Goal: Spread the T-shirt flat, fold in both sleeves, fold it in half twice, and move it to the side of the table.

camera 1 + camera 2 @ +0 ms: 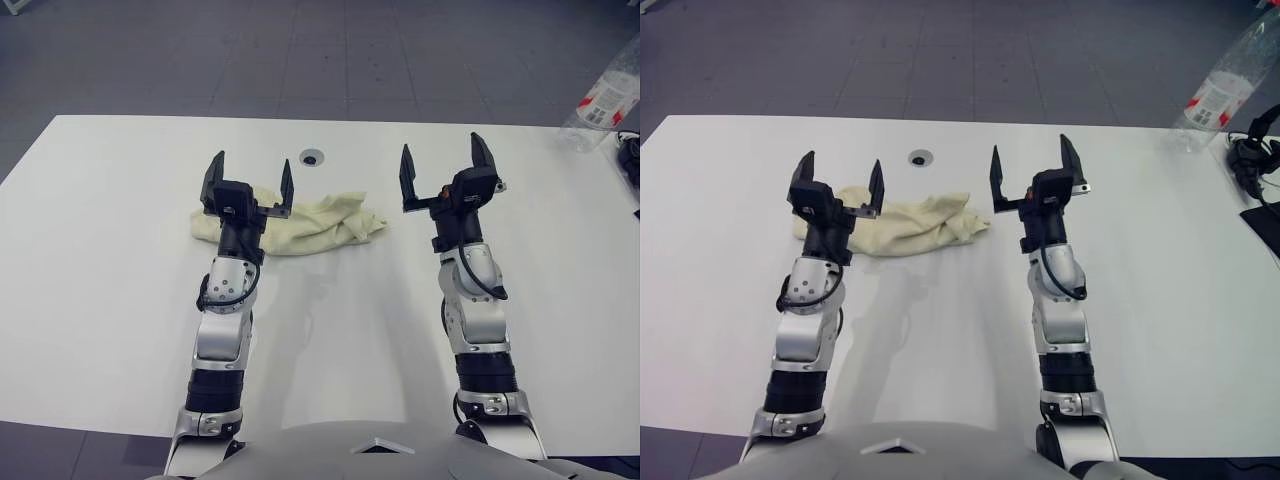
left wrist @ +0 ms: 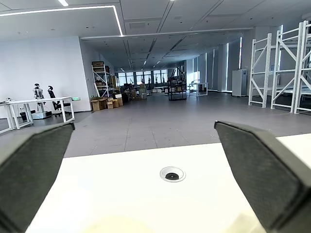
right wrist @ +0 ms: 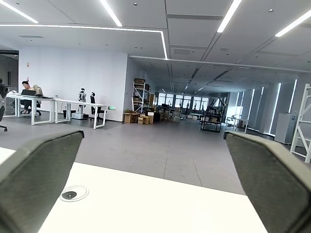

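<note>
both claws gape empty, left gripper over the crumpled pale-yellow cloth t-shirt, right gripper just beside it; spreading looks unstarted, next likely needs edge pinches.

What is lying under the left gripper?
The crumpled yellow T-shirt on the white table. The open left gripper and its wrist cover the shirt's left part, but do not touch it.

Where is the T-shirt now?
In the eye views the T-shirt lies crumpled on the table, left of centre, partly behind the left gripper, near the round hole.
</note>
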`<state>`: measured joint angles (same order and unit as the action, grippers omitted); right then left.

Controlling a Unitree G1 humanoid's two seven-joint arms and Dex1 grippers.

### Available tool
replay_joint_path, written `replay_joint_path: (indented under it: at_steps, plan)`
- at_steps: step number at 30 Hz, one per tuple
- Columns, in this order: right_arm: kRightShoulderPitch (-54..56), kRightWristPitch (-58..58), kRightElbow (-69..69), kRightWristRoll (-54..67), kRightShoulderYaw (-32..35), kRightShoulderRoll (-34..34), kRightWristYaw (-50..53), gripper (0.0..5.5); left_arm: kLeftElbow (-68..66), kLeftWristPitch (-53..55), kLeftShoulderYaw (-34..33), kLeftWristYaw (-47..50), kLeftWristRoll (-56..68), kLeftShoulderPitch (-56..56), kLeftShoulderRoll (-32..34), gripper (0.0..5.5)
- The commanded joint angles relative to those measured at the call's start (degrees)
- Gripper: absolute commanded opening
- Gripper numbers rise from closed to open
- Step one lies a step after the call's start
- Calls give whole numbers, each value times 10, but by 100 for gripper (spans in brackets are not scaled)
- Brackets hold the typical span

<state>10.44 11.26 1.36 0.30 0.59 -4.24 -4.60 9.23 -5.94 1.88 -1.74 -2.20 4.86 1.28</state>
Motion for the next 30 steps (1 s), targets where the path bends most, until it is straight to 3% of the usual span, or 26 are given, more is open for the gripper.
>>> replay_joint_path:
  at_steps: [1,30]
  plan:
    - [8,-13,6,9,10,-3,1,536,-5,7,-6,1,-2,17,6,536]
    - [-2,-9,20,0,-10,-7,-14,536,-7,12,1,13,-14,16,-1,536]
